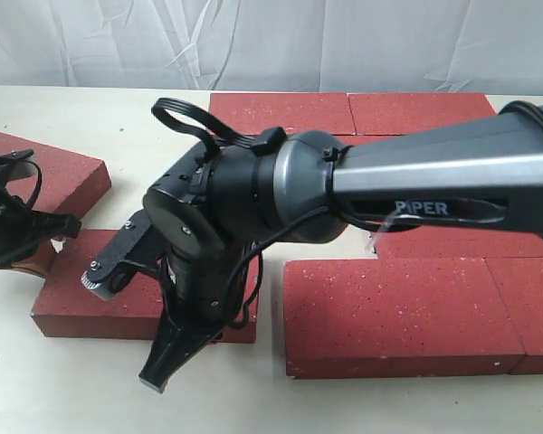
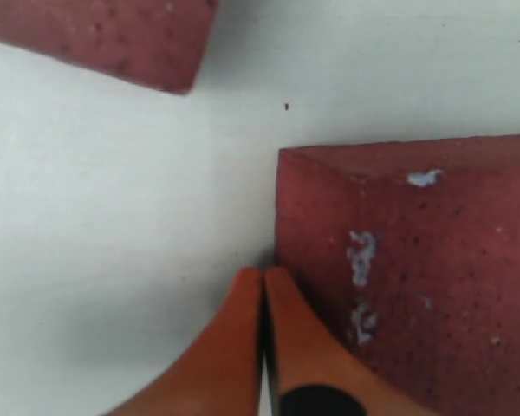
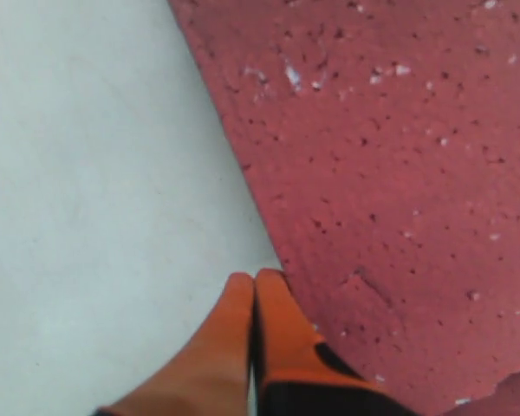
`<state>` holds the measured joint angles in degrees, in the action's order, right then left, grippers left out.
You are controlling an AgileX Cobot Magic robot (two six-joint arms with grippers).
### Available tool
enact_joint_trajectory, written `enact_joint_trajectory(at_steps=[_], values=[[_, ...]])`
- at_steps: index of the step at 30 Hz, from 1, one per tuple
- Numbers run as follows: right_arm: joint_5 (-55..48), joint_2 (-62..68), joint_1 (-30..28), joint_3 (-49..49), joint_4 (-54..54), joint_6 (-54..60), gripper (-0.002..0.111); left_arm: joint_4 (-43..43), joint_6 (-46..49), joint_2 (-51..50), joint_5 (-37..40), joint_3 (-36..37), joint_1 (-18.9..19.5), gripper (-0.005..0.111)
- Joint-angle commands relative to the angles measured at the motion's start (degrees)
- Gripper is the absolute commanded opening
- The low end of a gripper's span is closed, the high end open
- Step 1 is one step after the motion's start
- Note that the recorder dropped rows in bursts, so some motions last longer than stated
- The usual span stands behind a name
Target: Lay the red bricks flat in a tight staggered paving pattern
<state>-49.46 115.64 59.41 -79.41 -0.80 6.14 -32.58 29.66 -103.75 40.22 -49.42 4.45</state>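
One loose red brick (image 1: 118, 291) lies flat on the table, left of the laid group. My right gripper (image 1: 160, 369) (image 3: 255, 279) reaches across the middle and is shut, empty, with its tips against this brick's (image 3: 399, 173) long near edge. My left gripper (image 1: 43, 260) (image 2: 262, 276) is also shut and empty, and its tips sit at the corner of the same brick's (image 2: 416, 260) left end. Another red brick (image 1: 45, 172) (image 2: 113, 35) lies skewed at the far left. Several red bricks (image 1: 398, 312) lie flat together on the right, partly hidden by the right arm.
The pale table (image 1: 72, 389) shows bare at the front and the back left. A gap of table separates the loose brick from the nearest laid brick. The back row of bricks (image 1: 281, 110) runs along the far side, below a white cloth backdrop (image 1: 271, 41).
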Motion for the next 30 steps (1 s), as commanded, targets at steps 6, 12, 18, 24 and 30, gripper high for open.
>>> enact_joint_trajectory(at_steps=[6, 12, 18, 24, 30], values=[[0.4, -0.1, -0.1, -0.3, -1.6, -0.8, -0.001, -3.0, 2.2, -0.1, 0.7, -0.4, 0.0, 0.0], [0.5, -0.1, -0.1, -0.3, -1.6, -0.8, -0.001, -3.9, 2.6, -0.1, 0.7, -0.4, 0.0, 0.0], [2.3, -0.1, -0.1, -0.3, -5.2, -3.9, -0.001, -4.7, 2.7, -0.1, 0.0, -0.4, 0.0, 0.0], [2.7, -0.1, -0.1, -0.3, -5.5, -3.9, -0.001, -10.7, 8.7, -0.1, -0.3, -0.4, 0.0, 0.0], [3.5, -0.1, -0.1, -0.3, -7.4, -4.9, -0.001, -13.5, 11.5, -0.1, -0.2, -0.4, 0.0, 0.0]])
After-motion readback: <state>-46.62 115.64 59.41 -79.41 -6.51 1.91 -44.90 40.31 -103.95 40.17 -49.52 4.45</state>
